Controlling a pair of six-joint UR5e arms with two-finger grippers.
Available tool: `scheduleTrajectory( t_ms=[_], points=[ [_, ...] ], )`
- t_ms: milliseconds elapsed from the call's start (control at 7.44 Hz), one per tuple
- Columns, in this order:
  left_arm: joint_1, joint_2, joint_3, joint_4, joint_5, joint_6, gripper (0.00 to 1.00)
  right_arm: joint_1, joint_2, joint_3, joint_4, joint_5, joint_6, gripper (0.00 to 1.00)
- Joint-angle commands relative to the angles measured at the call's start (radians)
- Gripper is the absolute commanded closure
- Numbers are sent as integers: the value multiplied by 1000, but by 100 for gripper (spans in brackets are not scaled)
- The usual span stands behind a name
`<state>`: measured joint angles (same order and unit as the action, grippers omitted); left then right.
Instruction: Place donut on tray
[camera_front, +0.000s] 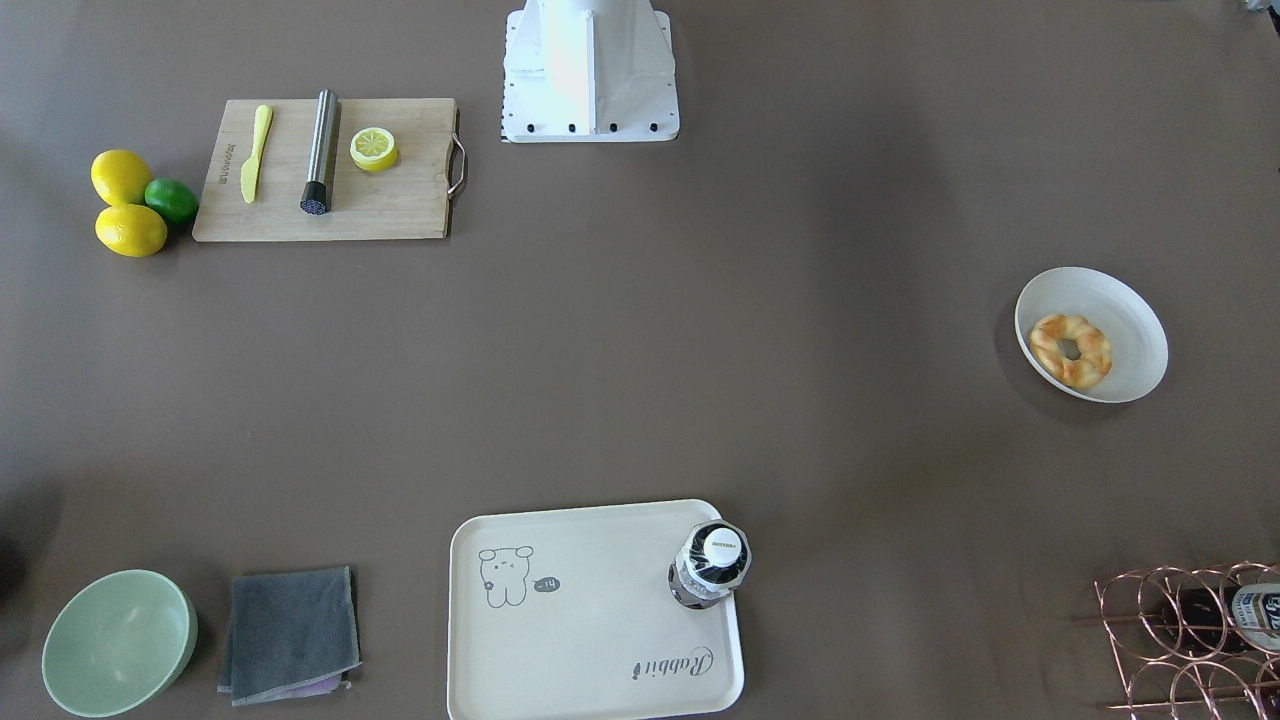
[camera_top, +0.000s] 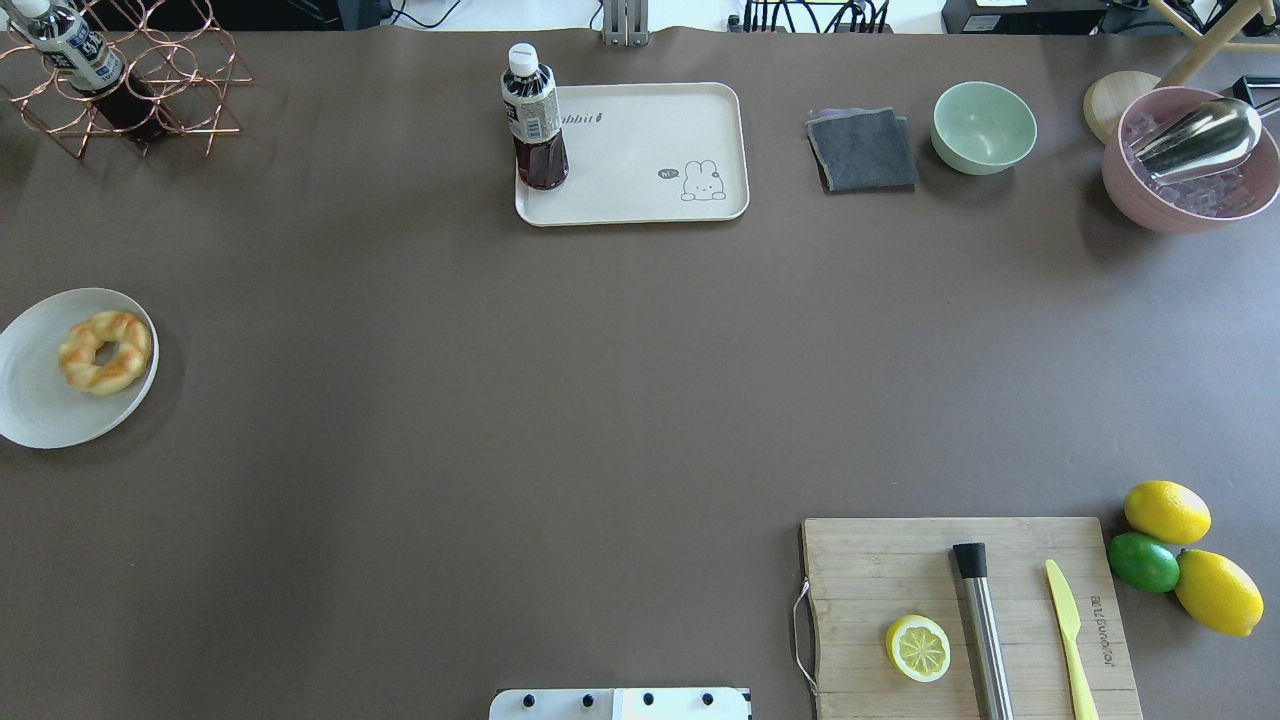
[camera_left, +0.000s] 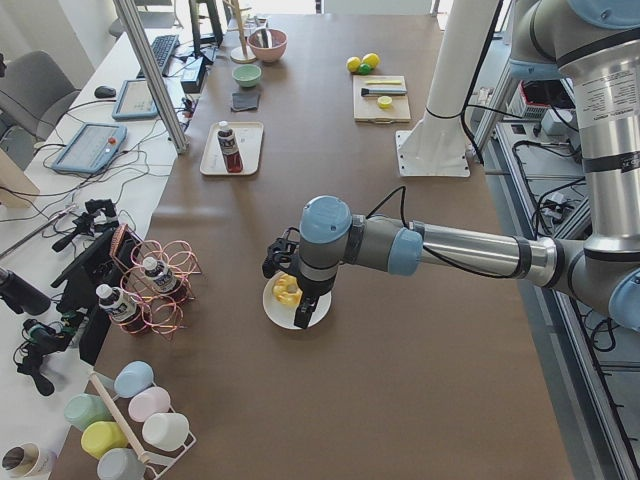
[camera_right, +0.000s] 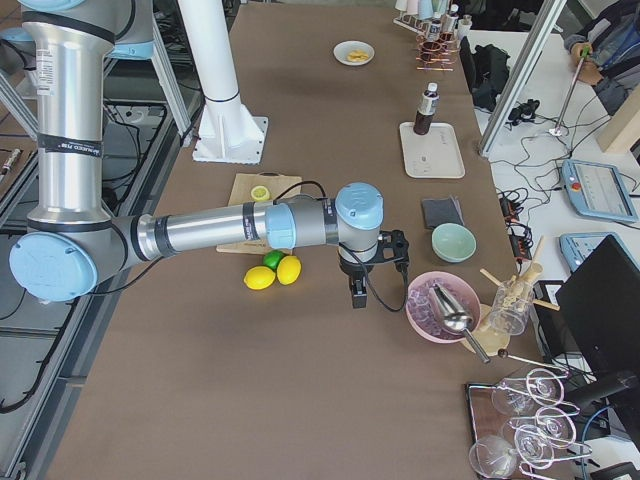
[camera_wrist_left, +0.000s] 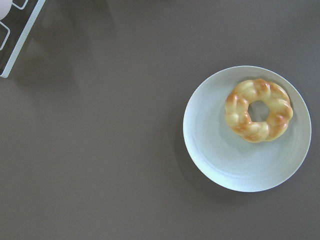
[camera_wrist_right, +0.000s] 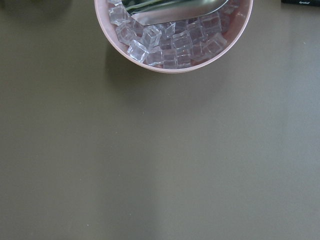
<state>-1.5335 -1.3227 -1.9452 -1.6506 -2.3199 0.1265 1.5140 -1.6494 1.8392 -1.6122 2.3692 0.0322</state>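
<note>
1. The donut (camera_top: 104, 351) lies flat in the white bowl (camera_top: 40, 400), out at the robot's left edge of the surface. It sits off to one side of the bowl, not in the middle, and nothing is touching it.
2. In the side view, the left hand (camera_left: 281, 268) hangs over that bowl. Its wrist camera looks straight down on the donut (camera_wrist_left: 259, 110), which sits to the right of centre. No fingers show there, so how far open the hand is cannot be told. With the donut in the bowl, it most likely carries nothing.
3. The right hand (camera_right: 360, 295) is away at the other end, beside the pink ice bowl (camera_top: 1130, 190). Whether it is open or closed cannot be told either.
4. The tray (camera_top: 640, 160) waits at the far edge, well apart from the donut. A bottle (camera_top: 535, 120) stands upright on its corner toward the robot's left, and the rest of the tray is bare.
5. By the look of it, this is the approach step and no grasp has been made.
6. Next, the left hand likely needs to centre over the ring, come down and pinch one side of it gently.
7. After that comes a long carry to the tray, setting the donut down on the bare part and steering wide of the bottle.
</note>
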Motion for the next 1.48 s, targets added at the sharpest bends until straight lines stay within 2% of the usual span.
scheduleTrajectory(
  t_ms=[0,537,806,1209,1343],
  points=[
    [0,5,3,-1,-1,1,3,0,-4,-2,0,2,0,0],
    [3,3,37,-3,-7,-1,3,0,-6,-3,3,2,0,0],
    [15,-15,97,-1,-12,-5,3,0,-4,-5,5,1,0,0],
    [105,-27,123,-12,-9,-97,3,-2,-6,-5,5,1,0,0],
    [108,-18,150,-90,-9,-100,2,-2,-6,-5,5,1,0,0]
  ],
)
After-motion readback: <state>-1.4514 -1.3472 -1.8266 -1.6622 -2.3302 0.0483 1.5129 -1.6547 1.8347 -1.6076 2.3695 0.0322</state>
